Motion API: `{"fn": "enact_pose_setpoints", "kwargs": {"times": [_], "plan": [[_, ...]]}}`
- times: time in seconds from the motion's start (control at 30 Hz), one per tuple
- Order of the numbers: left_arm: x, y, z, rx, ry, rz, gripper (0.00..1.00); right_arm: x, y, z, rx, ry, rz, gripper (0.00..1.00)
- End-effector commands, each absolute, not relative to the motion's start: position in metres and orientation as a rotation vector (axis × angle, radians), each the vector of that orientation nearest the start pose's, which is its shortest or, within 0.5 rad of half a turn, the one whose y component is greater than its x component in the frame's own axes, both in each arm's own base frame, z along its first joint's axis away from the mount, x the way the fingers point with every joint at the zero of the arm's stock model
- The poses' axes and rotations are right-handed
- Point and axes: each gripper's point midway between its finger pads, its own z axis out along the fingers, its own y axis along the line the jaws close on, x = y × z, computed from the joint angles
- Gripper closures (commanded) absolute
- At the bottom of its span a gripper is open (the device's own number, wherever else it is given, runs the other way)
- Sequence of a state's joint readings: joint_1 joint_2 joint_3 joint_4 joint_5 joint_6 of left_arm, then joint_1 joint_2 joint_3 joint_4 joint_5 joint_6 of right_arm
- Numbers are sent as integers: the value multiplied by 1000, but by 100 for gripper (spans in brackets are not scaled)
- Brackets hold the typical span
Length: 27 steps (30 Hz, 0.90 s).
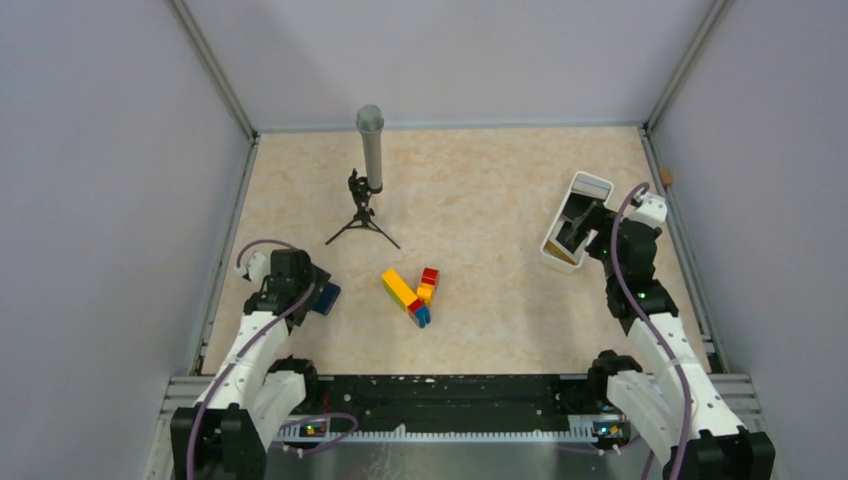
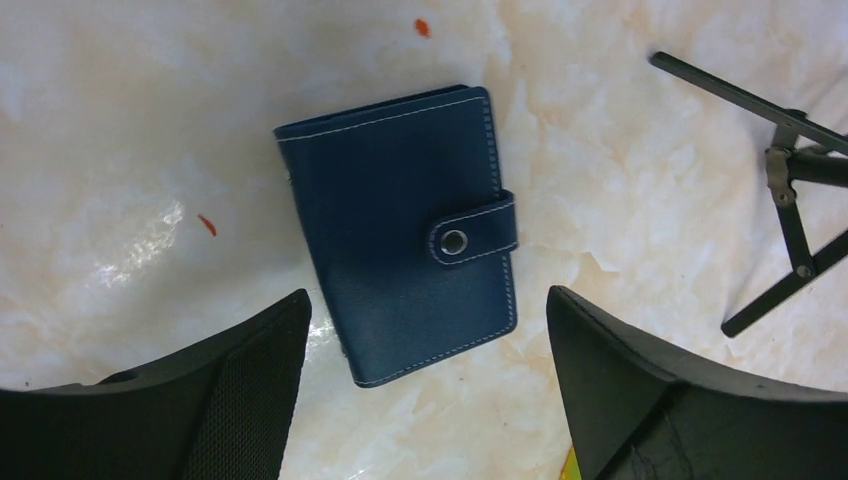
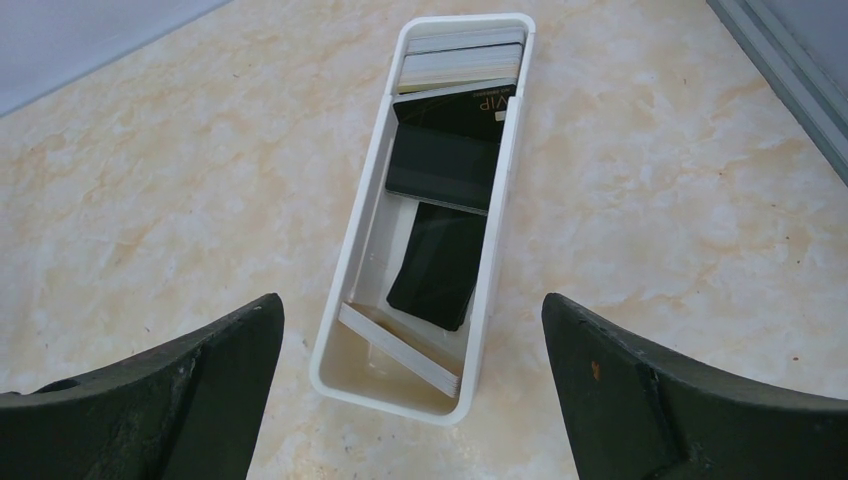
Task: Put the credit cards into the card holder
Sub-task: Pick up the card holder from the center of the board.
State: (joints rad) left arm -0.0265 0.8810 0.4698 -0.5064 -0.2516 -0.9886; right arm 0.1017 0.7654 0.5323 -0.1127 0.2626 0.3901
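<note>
card holder [image 1: 327,298] at 8 o'clock on table [image 1: 480,190], just by left gripper [image 1: 310,290]; white tray [image 1: 590,183] at 2 o'clock under right gripper [image 1: 577,228]. left wrist: card holder flat, snap fastened, jaws wide apart, nothing held. right wrist: credit cards [image 3: 445,160] in white tray, jaws wide apart, nothing held.

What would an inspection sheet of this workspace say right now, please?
Surface: marbled beige table, a few red specks.
Job's things: navy wallet closed, strap snapped; cards lying in white tray.
Clutter: toy bricks; grey cylinder on tripod.
Tools: left tool open above wallet; right tool open above tray.
Cables: purple cables along both arms.
Surroundings: grey walls, metal frame.
</note>
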Motion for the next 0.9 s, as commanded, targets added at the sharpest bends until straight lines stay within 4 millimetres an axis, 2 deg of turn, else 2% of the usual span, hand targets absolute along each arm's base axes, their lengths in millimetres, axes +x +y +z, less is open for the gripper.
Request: {"fn": "enact_pose_setpoints", "kwargs": {"times": [0.0,0.07,0.2,0.33,0.6,0.67,0.8,0.87], "plan": [[233,8,50,-1386,2009,-178,17,307,2,203,450,1776,126,2],[227,9,43,-1413,2002,-167,22,306,2,204,452,1772,127,2],[218,17,32,-1475,1962,-153,24,304,2,204,454,1770,127,2],[217,15,22,-1494,1963,-174,35,304,1,204,459,1767,124,2],[221,16,12,-1478,1945,-198,68,304,0,202,467,1766,119,2],[221,18,11,-1463,1937,-194,73,304,0,202,468,1766,120,2],[219,24,10,-1430,1940,-151,98,304,1,201,466,1767,124,2],[220,25,16,-1397,1939,-145,100,305,3,201,454,1770,135,2]]}}
